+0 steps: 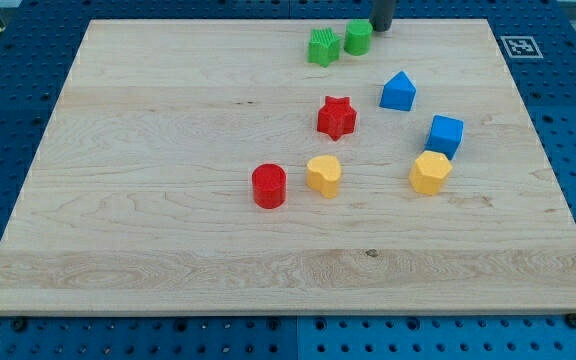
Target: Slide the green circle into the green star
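Because the green circle (358, 37) is a small, stiff, light block on a smooth wooden surface (168, 150), it should slide readily, though its round side could roll off a push that isn't centred; the place to press is its right flank, opposite the green star (323, 47). The circle sits at the upper middle of the frame, just right of the star, near touching. My tip (380, 29) stands upright just right of the circle. There is no pincer, only the rod.
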